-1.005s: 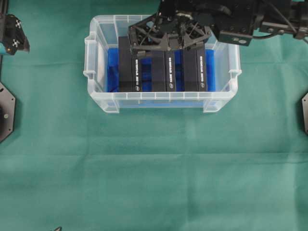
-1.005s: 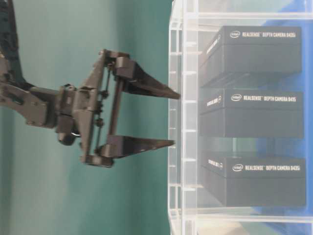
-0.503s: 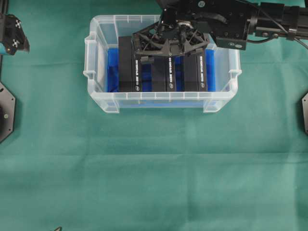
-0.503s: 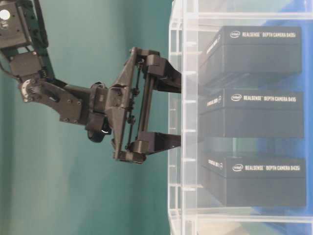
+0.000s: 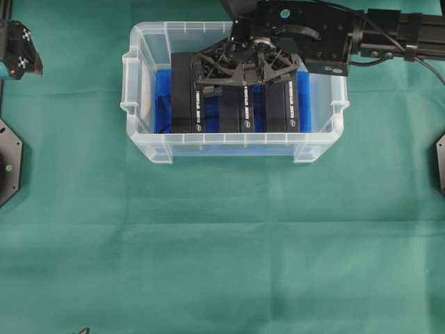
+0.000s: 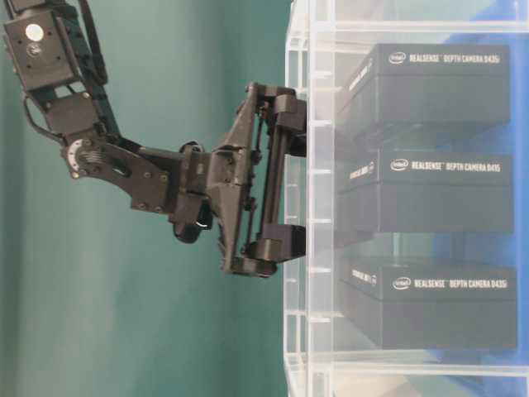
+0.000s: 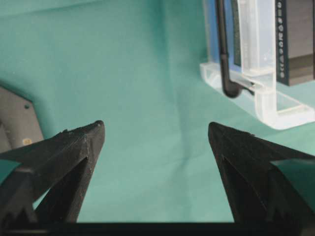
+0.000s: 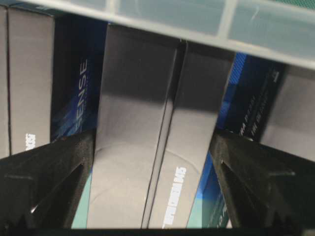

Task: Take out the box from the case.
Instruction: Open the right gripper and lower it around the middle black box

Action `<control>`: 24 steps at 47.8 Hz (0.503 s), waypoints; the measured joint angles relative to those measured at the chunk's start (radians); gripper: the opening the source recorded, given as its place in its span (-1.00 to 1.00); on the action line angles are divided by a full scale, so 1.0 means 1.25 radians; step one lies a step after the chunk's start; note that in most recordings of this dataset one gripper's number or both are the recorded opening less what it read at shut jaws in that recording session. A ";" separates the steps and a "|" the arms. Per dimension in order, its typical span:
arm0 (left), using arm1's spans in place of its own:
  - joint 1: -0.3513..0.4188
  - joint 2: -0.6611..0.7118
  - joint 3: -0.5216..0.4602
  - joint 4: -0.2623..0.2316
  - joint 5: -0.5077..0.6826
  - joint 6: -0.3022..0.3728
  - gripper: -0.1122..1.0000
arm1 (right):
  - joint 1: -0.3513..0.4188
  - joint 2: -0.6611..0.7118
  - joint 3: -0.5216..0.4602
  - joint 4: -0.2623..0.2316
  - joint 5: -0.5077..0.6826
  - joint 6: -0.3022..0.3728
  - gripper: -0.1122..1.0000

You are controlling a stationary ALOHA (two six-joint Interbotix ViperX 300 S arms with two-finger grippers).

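Observation:
The case, a clear bin with a blue floor, stands at the back middle of the green cloth. Three black boxes stand on edge inside it. My right gripper reaches down into the case, open. Its fingers straddle the middle box without pressing on it. The right wrist view shows that box between the two fingers, with a narrow gap on each side. From table level the fingers pass the case wall. My left gripper hangs open and empty over bare cloth, left of the case.
The other two boxes stand close on either side of the middle one. A corner of the case shows at the left wrist view's upper right. Dark mounting plates sit at both side edges.
My right gripper has come lower and its open fingers have gone past the rim into the case, around the middle box. The left gripper has stayed put.

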 measured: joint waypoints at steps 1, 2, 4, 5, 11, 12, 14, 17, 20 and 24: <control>0.000 0.000 0.000 0.000 0.000 0.000 0.85 | 0.000 0.002 0.000 0.000 0.000 0.000 0.88; 0.000 0.000 0.000 0.000 0.000 0.000 0.85 | 0.000 0.005 -0.001 0.001 0.000 0.000 0.88; -0.001 0.000 0.000 0.000 -0.001 0.000 0.85 | 0.000 0.007 0.000 0.002 -0.001 0.000 0.88; -0.001 0.000 0.000 0.000 0.000 0.000 0.85 | 0.000 0.009 -0.001 0.004 0.000 0.000 0.88; -0.001 0.000 0.000 0.000 -0.001 0.000 0.85 | -0.001 0.015 0.000 0.017 -0.001 0.000 0.88; -0.001 0.000 0.000 0.000 0.000 0.000 0.85 | 0.000 0.016 -0.001 0.018 -0.001 0.000 0.88; 0.000 0.000 0.000 -0.001 0.000 -0.002 0.85 | -0.001 0.017 -0.001 0.023 -0.001 0.000 0.88; -0.001 0.000 0.000 0.000 0.000 -0.002 0.85 | -0.001 0.020 -0.001 0.026 -0.001 0.000 0.88; -0.001 0.000 0.000 0.000 0.000 -0.004 0.85 | -0.001 0.023 -0.001 0.028 -0.001 0.000 0.88; 0.000 0.000 0.000 0.000 -0.001 -0.004 0.85 | 0.000 0.027 0.000 0.031 -0.001 0.001 0.88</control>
